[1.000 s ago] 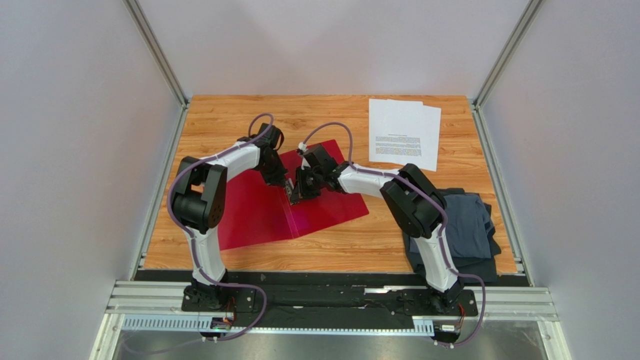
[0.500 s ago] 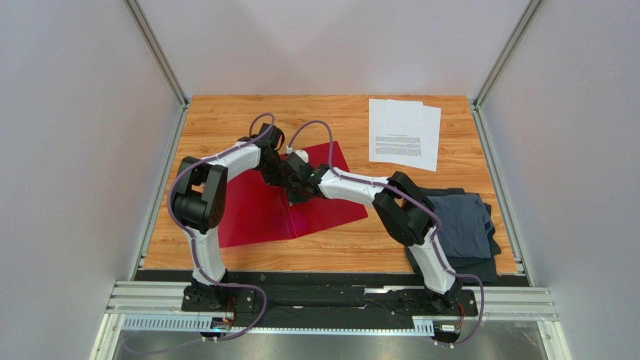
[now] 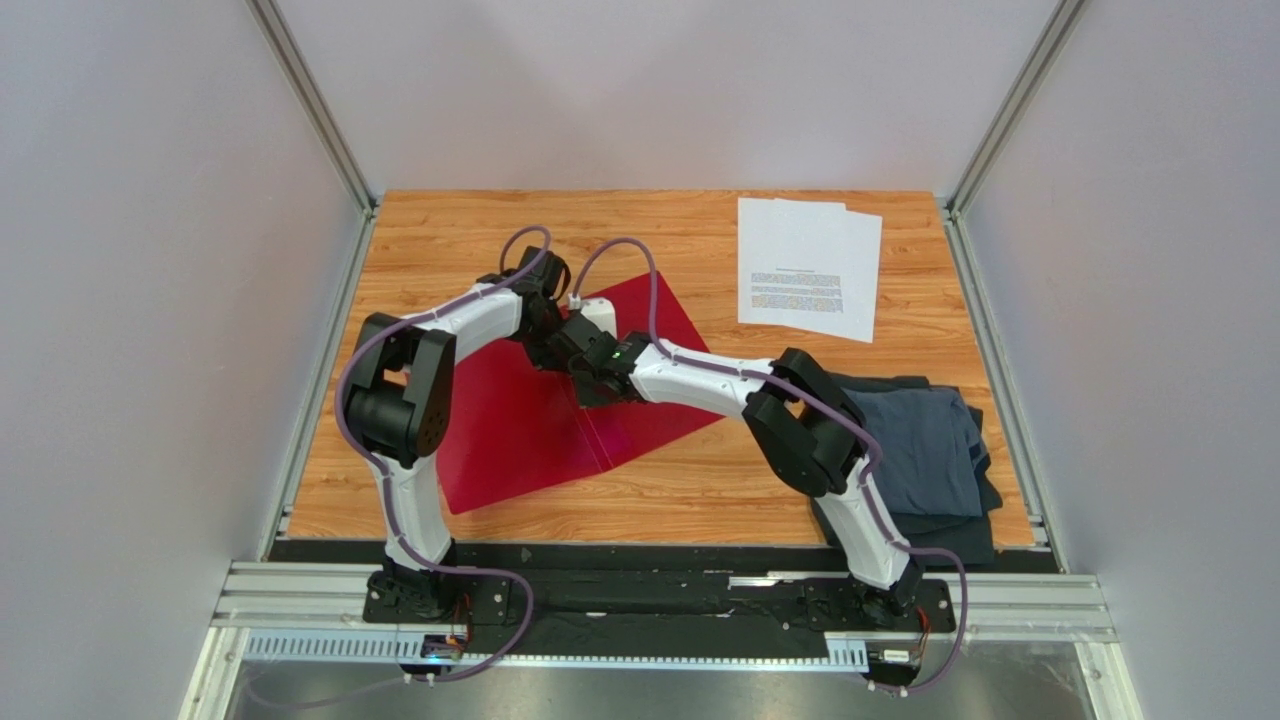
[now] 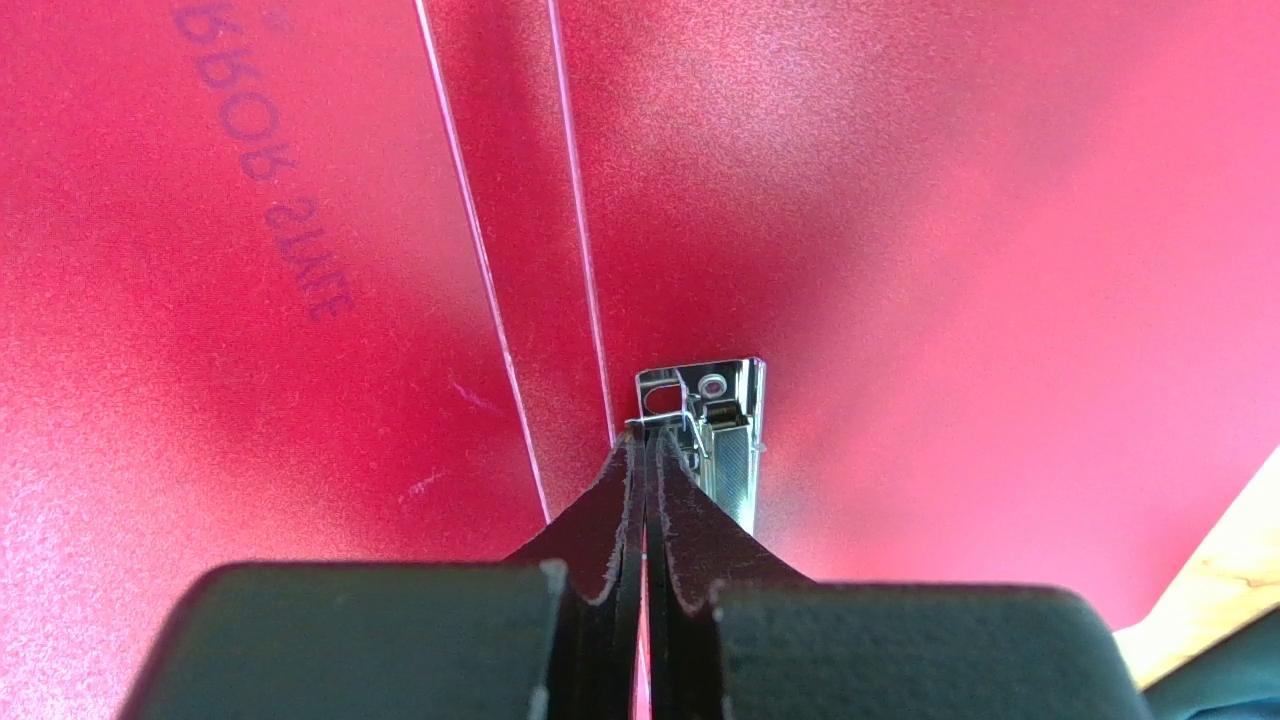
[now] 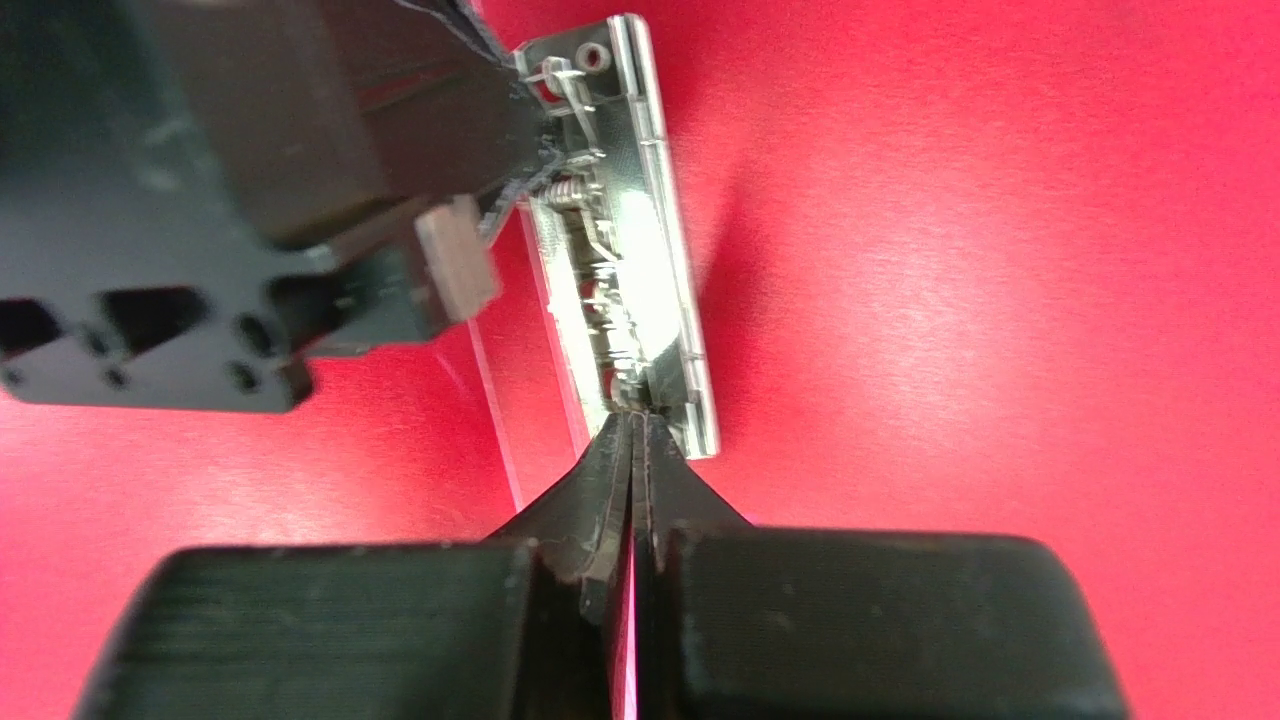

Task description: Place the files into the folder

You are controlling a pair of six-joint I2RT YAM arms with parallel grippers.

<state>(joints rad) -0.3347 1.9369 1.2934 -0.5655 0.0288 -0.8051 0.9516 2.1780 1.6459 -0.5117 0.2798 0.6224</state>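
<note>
Now, nearest you: dark folded cloth [image 3: 924, 450] at the table's [image 3: 451, 225] near right corner. Folder [image 3: 511, 428] lies open and flat, left of centre, one corner close to the near edge. Along its spine you have both grippers at the metal clip [image 5: 639, 225]. Right gripper [image 5: 637, 423] is pinched fully together, tips touching one end. Left gripper [image 4: 649, 435] is likewise closed tight, tips at the other end. You cannot tell whether either nips any metal. Files [image 3: 809, 267] lie overlapped at the far right corner, well apart from the folder.
</note>
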